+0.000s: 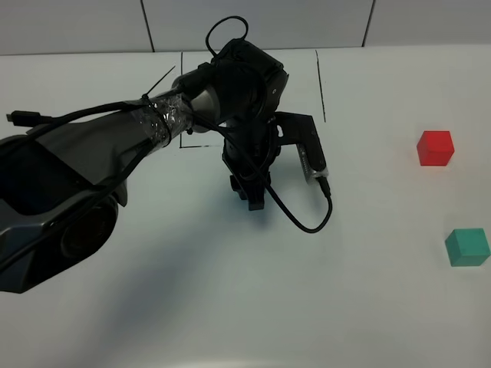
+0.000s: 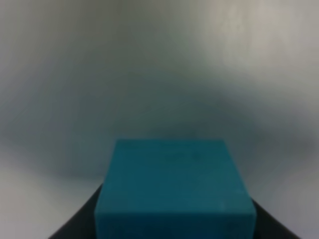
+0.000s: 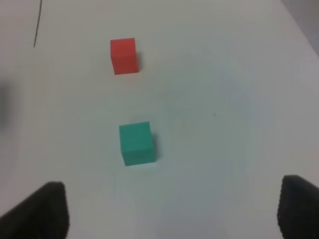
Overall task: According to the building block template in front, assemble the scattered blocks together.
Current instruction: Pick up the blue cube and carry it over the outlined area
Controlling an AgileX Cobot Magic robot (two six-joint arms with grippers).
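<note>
Closest to the left wrist camera, the blue cube (image 2: 174, 189) sits clamped between the dark fingers (image 2: 75, 226) of the left gripper (image 1: 251, 193), which points down over the middle of the white counter (image 1: 230, 307). The left arm (image 1: 92, 153) covers most of the area between the black drawn lines (image 1: 321, 84). The red cube (image 1: 435, 148) and green cube (image 1: 467, 247) rest on the counter's right side, apart from each other. The right gripper (image 3: 172, 211) hovers near the green cube, jaws wide, holding nothing.
</note>
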